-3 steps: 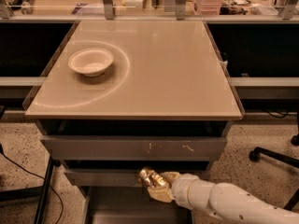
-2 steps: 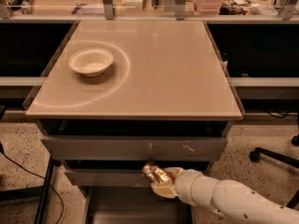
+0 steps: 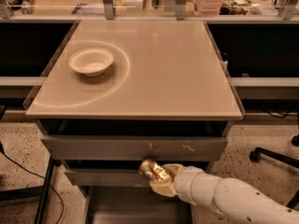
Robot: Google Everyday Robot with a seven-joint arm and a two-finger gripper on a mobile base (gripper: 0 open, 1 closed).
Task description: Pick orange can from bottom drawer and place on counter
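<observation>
My gripper (image 3: pixel 159 177) sits at the end of the white arm that reaches in from the lower right. It is shut on the orange can (image 3: pixel 150 169), a small shiny gold-orange can held in front of the middle drawer front. The bottom drawer (image 3: pixel 112 209) is pulled open below it and shows a plain grey floor. The beige counter (image 3: pixel 159 64) lies above the drawers, with a faint ring mark on its left half.
A white bowl (image 3: pixel 91 61) stands on the counter's left side. Two scuffed grey drawer fronts (image 3: pixel 117 148) are under the counter. A chair base (image 3: pixel 275 155) is at the right on the speckled floor. A cable (image 3: pixel 23 171) runs at the left.
My gripper has lifted the can a little higher, from over the bottom drawer up in front of the middle drawer front.
</observation>
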